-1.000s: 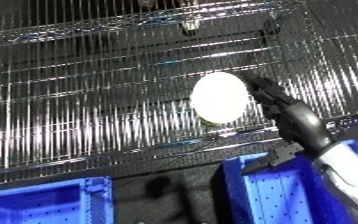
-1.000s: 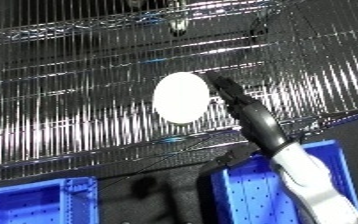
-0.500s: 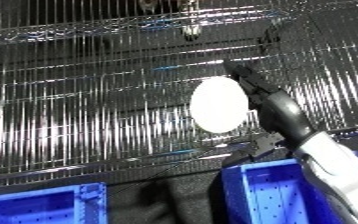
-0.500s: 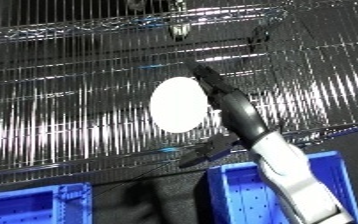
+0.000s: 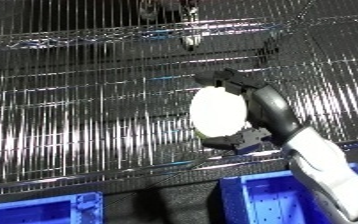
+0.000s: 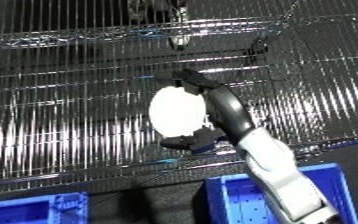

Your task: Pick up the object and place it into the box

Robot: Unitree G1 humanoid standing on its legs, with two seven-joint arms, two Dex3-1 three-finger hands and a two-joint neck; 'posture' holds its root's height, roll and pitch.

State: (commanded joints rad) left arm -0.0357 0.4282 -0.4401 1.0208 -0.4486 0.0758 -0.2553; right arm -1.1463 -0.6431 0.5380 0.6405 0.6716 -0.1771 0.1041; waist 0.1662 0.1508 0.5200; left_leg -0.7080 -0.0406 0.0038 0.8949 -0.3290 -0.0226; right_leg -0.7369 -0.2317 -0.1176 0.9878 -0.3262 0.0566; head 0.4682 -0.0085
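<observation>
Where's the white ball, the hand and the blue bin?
Ball (image 5: 218, 112), left eye view, its middle.
Right hand (image 5: 266, 107), left eye view, its back, fingers curled round the ball.
Bin (image 6: 246, 200), right eye view, its floor.

Right hand (image 5: 262, 112) raised, fingers curled.

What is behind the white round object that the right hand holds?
Behind the white object are the wire shelves, running across the view. The right hand curls around the object's right side. The part of the shelf directly behind the object is covered, so anything there cannot be seen.
</observation>
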